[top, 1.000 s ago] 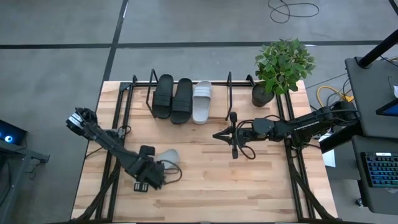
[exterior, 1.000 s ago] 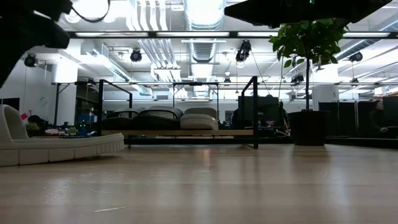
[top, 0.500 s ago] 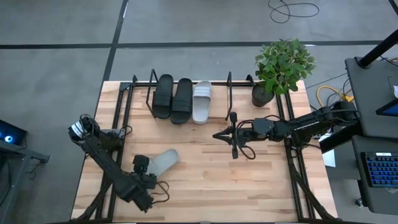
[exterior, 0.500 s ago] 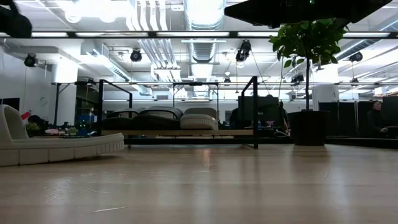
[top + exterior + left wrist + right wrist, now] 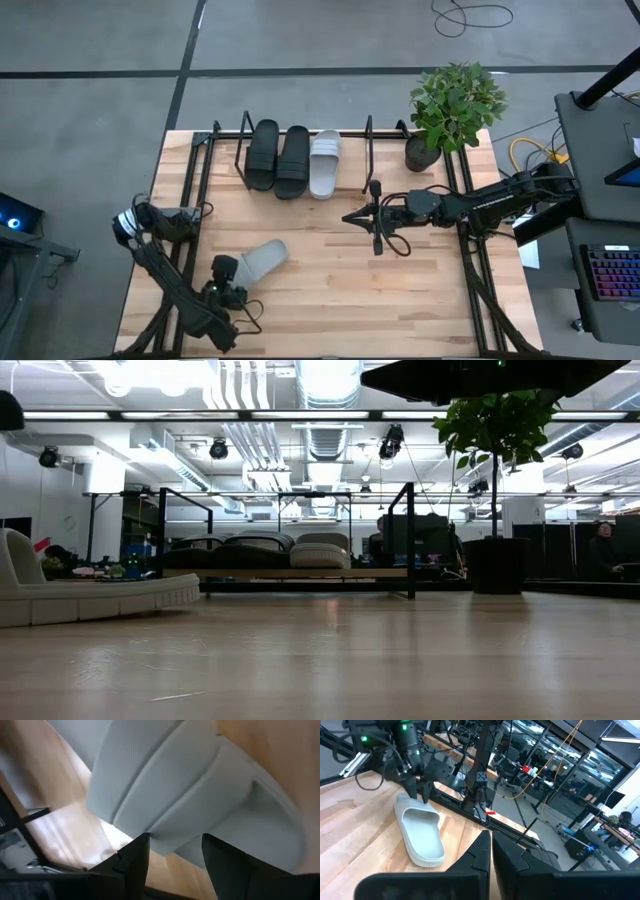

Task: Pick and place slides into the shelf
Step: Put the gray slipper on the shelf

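Observation:
One light grey slide (image 5: pixel 258 260) lies sole-down on the table, left of centre. It also shows in the low view as slide (image 5: pixel 100 595) and in the right wrist view as slide (image 5: pixel 422 835). My left gripper (image 5: pixel 225 268) is open at its left, strap end, the fingers pointing down at the strap (image 5: pixel 175 785). My right gripper (image 5: pixel 347 215) is shut and hovers mid-table, right of centre. The shelf (image 5: pixel 370 150) stands at the far edge. It holds two black slides (image 5: pixel 263 152) (image 5: pixel 294 158) and one light grey slide (image 5: pixel 324 162). My left gripper (image 5: pixel 175 836) stands open over the strap end (image 5: pixel 410 802) of the light grey slide, slanting down from the table's left. I cannot tell whether its fingers (image 5: pixel 132 865) touch the strap. The slide lies flat on the table.
A potted plant (image 5: pixel 455 105) stands at the far right corner, beside the shelf's right end. Black arm frames run along the left (image 5: pixel 190 190) and right (image 5: pixel 470 270) table sides. Bare wood lies between the slide and the shelf. A person (image 5: pixel 603 535) shows far behind.
My left arm has swung toward the near edge. Its gripper has turned at the slide's left end. The slide has stayed where it was. My right arm has kept still.

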`<action>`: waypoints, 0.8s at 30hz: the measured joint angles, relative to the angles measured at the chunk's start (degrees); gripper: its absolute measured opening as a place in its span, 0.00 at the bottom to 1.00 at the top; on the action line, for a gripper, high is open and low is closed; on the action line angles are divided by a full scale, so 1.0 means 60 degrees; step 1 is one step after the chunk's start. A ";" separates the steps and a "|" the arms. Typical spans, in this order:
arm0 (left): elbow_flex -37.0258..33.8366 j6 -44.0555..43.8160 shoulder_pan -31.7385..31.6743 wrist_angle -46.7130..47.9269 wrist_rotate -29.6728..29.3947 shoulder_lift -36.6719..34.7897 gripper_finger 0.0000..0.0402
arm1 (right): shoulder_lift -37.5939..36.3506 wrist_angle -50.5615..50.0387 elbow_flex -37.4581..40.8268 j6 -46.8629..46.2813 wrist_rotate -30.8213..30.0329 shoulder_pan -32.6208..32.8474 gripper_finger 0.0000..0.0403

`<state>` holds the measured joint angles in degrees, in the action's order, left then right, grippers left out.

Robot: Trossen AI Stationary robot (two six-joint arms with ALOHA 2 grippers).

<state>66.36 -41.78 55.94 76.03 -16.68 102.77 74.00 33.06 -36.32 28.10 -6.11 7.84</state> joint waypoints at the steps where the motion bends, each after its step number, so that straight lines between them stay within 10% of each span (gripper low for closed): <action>1: -0.0031 0.0003 0.0000 -0.0012 -0.0054 0.0103 0.41 | 0.0000 0.0000 0.0000 0.0000 0.0002 0.0000 0.02; 15: -0.0069 -0.0535 0.0004 0.0001 -0.0888 0.1117 0.40 | 0.0000 0.0000 0.0000 0.0000 0.0000 0.0000 0.02; 24: -0.0076 -0.2249 -0.0011 -0.0117 -0.1054 0.0918 0.05 | 0.0000 0.0000 0.0000 0.0000 0.0000 0.0000 0.02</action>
<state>65.91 -55.28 55.88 75.33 -23.00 108.28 74.00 33.06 -36.32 28.09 -6.11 7.84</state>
